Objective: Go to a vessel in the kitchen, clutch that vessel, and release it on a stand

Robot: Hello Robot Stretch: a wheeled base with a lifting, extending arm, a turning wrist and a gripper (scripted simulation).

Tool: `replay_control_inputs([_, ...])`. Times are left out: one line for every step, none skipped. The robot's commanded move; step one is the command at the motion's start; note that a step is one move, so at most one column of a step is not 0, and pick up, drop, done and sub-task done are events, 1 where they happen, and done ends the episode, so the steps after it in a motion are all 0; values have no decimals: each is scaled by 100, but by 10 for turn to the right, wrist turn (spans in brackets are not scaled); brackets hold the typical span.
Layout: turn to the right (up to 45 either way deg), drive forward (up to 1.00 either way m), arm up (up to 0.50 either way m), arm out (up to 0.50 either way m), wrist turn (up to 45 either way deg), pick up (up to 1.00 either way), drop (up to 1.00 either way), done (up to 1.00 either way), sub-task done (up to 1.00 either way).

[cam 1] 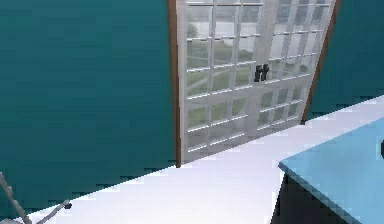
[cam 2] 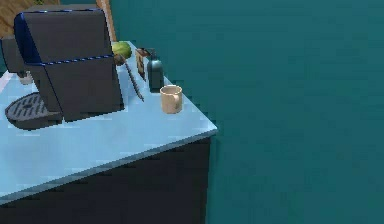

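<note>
Smooth pale-blue counter (cam 2: 120, 140) lies closest in my arm side view, a flat slab with a crisp edge over a dark, matte cabinet front (cam 2: 120, 195). On it stands a boxy dark coffee machine (cam 2: 65, 65) with a round drip base. The mug (cam 2: 172, 99) stands upright near the counter's right edge. It is small, plain and tan, with a rounded body and a loop handle. Just behind it is a small dark teal canister (cam 2: 155, 73), and farther back a green rounded thing (cam 2: 121, 49). Ahead, a white many-paned double door (cam 1: 245, 75) sits in a teal wall (cam 1: 80, 90) above a pale floor (cam 1: 200, 190). How my jaws stand I cannot tell.
</note>
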Motion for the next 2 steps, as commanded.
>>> replay_control_inputs([0,0,50,0,0,0,0,0,0])
replay_control_inputs([0,0,38,0,0,0,0,0,0])
